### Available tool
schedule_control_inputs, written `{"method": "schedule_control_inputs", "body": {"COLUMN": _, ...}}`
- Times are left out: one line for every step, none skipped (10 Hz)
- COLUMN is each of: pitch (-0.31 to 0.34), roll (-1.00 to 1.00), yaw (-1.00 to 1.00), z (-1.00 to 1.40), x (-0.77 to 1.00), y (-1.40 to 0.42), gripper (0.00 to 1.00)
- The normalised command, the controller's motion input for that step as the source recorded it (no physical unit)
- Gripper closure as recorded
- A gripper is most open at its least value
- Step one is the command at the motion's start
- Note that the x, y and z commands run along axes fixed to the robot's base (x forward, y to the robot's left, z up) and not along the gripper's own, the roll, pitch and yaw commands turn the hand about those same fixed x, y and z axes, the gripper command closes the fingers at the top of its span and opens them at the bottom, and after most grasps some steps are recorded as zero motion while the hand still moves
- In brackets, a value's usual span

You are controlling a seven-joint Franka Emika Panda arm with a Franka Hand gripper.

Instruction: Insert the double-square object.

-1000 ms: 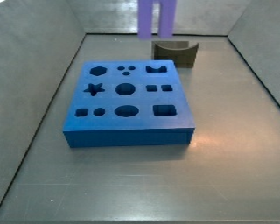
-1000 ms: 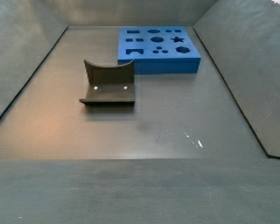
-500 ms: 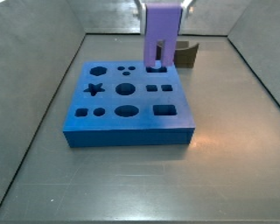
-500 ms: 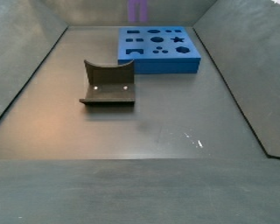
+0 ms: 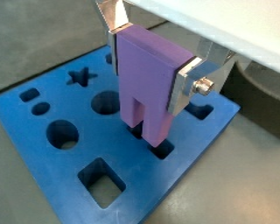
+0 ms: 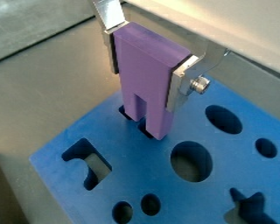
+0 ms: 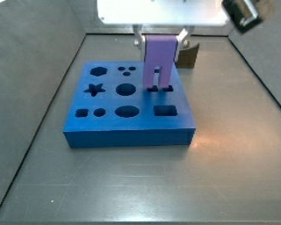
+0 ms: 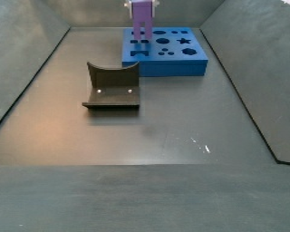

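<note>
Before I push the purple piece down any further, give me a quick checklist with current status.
1. Claw shut on the purple double-square piece: ok.
2. Piece upright, prongs pointing down: ok.
3. Prongs at the two square holes of the blue board: ok in both wrist views.
4. Prongs fully seated: cannot tell.
5. Board flat on the floor: ok in a side view.
6. Fixture away from the board: ok.

Gripper (image 7: 162,39) and purple double-square object (image 7: 161,61) now lower, prongs at the blue block's (image 7: 113,123) square holes.

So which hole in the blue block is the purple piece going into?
The pair of small square holes. The gripper holds the purple piece with its two legs right at them.
</note>
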Motion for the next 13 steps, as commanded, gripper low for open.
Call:
{"method": "schedule_control_inputs", "body": {"pitch": 0.090, "roll": 0.12, "yaw": -0.11, "z": -0.29, "x": 0.16, "y": 0.00, "gripper": 1.00}}
{"method": "schedule_control_inputs", "body": {"pitch": 0.090, "roll": 0.12, "yaw": -0.11, "z": -0.29, "x": 0.17, "y": 0.00, "gripper": 1.00}}
{"method": "schedule_control_inputs", "body": {"pitch": 0.104, "roll": 0.11, "yaw": -0.13, "z": -0.32, "x": 0.24, "y": 0.00, "gripper": 1.00}}
{"method": "schedule_control_inputs", "body": {"pitch": 0.076, "roll": 0.07, "yaw": -0.13, "z": -0.40, "x": 0.24, "y": 0.00, "gripper": 1.00}}
{"method": "schedule_control_inputs", "body": {"pitch": 0.051, "roll": 0.07, "yaw": -0.12, "z": -0.44, "x": 0.26, "y": 0.00, "gripper": 1.00}}
{"method": "schedule_control_inputs", "body": {"pitch": 0.000, "roll": 0.05, "yaw": -0.04, "z": -0.49, "x": 0.06, "y": 0.00, "gripper": 1.00}}
{"method": "schedule_control_inputs", "body": {"pitch": -0.101, "roll": 0.04, "yaw": 0.00, "z": -0.54, "x": 0.00, "y": -0.02, "gripper": 1.00}}
{"method": "schedule_control_inputs", "body": {"pitch": -0.084, "roll": 0.02, "yaw": -0.03, "z": -0.62, "x": 0.03, "y": -0.13, "gripper": 1.00}}
{"method": "schedule_control_inputs", "body": {"pitch": -0.004, "roll": 0.07, "yaw": -0.49, "z": -0.47, "x": 0.04, "y": -0.25, "gripper": 1.00}}
{"method": "schedule_control_inputs", "body": {"pitch": 0.000, "roll": 0.04, "yaw": -0.41, "z": -0.30, "x": 0.23, "y": -0.35, "gripper": 1.00}}
{"method": "schedule_control_inputs", "body": {"pitch": 0.000, "roll": 0.00, "yaw": -0.19, "z": -0.20, "x": 0.18, "y": -0.26, "gripper": 1.00}}
{"method": "schedule_control_inputs", "body": {"pitch": 0.000, "roll": -0.01, "yaw": -0.07, "z": -0.04, "x": 0.09, "y": -0.01, "gripper": 1.00}}
{"method": "schedule_control_inputs", "body": {"pitch": 0.000, "roll": 0.00, "yaw": 0.00, "z": 0.00, "x": 0.00, "y": 0.00, "gripper": 1.00}}
